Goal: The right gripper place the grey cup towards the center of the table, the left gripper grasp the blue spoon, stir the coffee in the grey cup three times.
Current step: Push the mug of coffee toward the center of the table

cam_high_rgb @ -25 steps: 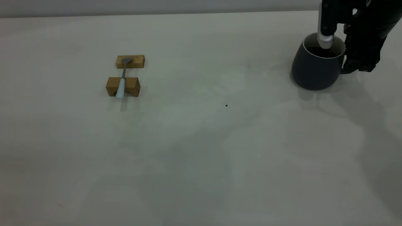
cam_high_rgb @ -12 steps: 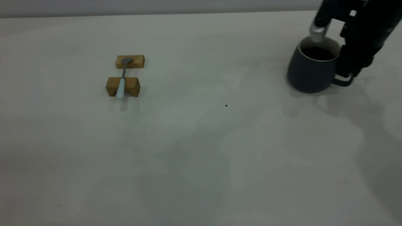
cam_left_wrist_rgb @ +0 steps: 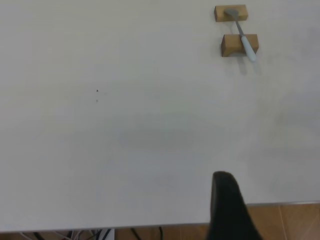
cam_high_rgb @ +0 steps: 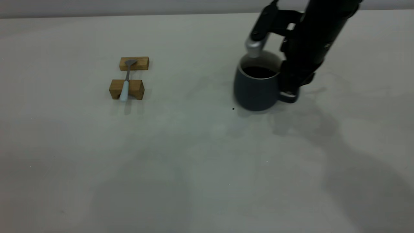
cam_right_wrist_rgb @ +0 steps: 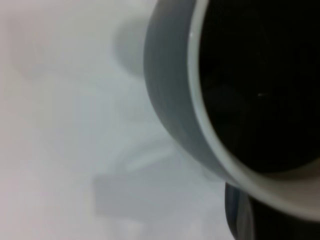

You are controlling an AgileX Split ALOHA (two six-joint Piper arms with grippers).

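Slate-grey ceramic close to mid-desk, pinched by its handle.

Nearest, bare pale desk (cam_high_rgb: 194, 168), then a dark speck (cam_high_rgb: 233, 108) just in front of the grey cup (cam_high_rgb: 255, 92), well filled with black coffee (cam_high_rgb: 258, 72); probably heavy, rigid and slosh-prone, so best kept level and set down gently. Right gripper (cam_high_rgb: 291, 89) on the handle side, fingers pressed onto the loop. Well apart, blue spoon (cam_high_rgb: 125, 87) bridging two wooden blocks (cam_high_rgb: 136, 89); light and slim, best taken at the pale handle overhanging the nearer block. Left gripper (cam_left_wrist_rgb: 227, 210) parked beyond the desk edge, spread or closed impossible to tell.
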